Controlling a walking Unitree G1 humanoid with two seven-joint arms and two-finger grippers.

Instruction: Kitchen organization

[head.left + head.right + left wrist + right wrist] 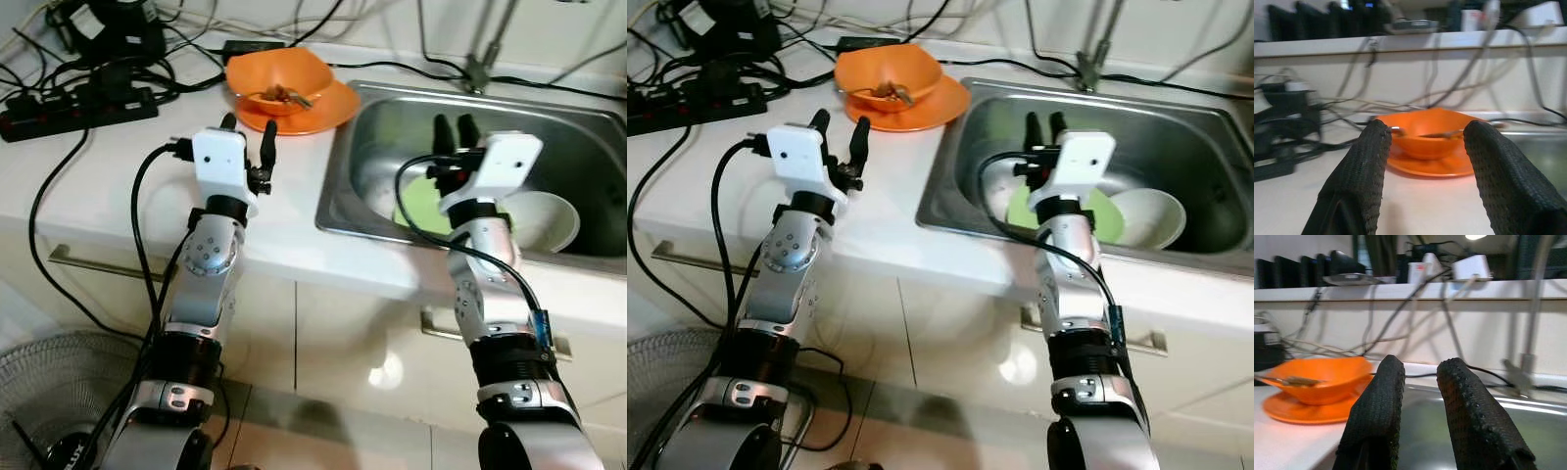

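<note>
Hovering, nothing moved yet: left claw (247,137) open near orange bowl (277,78) on table (88,176); right claw (457,131) slightly open over sink (338,186); dishes pending.

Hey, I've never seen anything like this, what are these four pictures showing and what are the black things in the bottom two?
This is a humanoid robot standing at a kitchen counter. The top two pictures come from cameras in its head, looking down at its two silver arms. The bottom two come from cameras on its wrists, looking along each gripper's black fingers. The left gripper hovers open over the counter, facing an orange bowl that sits on an orange plate with cutlery inside. The right gripper is over the steel sink, which holds a green plate and a white bowl. Neither holds anything.
</note>
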